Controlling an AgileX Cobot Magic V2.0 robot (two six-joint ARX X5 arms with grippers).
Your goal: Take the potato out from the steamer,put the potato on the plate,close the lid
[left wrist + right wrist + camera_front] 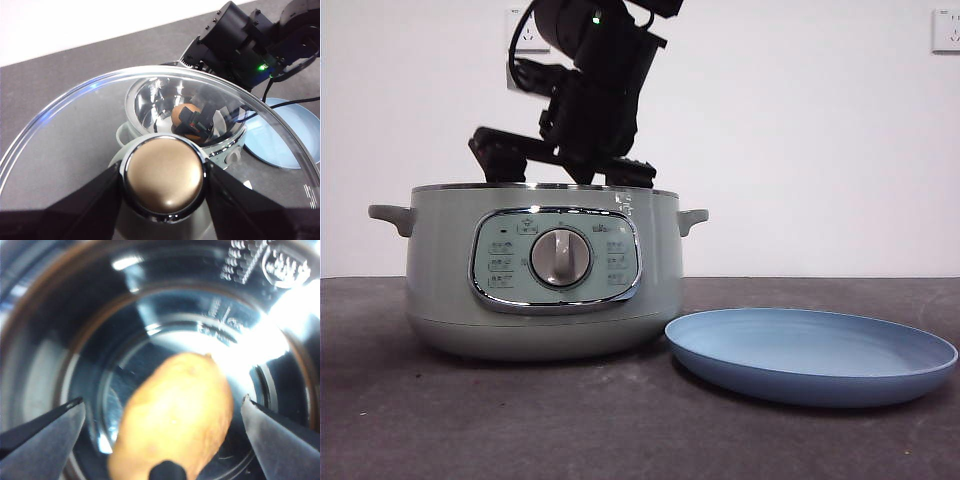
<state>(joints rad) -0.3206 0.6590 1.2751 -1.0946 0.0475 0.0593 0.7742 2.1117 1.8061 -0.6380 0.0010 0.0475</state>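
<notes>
Here, the right gripper [162, 407], fingers spread wide, straddles the potato [172, 415] inside the steamer [535, 275]; the left gripper [164, 180] clamps the lid [75, 135] knob, and an off-centre squeeze could roll the smooth potato away.

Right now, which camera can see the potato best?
The right wrist view: the potato fills the middle, lying in the shiny pot between the open right gripper jaws. The left wrist view shows it small, through the glass lid that the left gripper holds. In the front view the pot's wall hides it.

Front camera low, level; both wrist cameras overlook the steamer [540, 280].
</notes>
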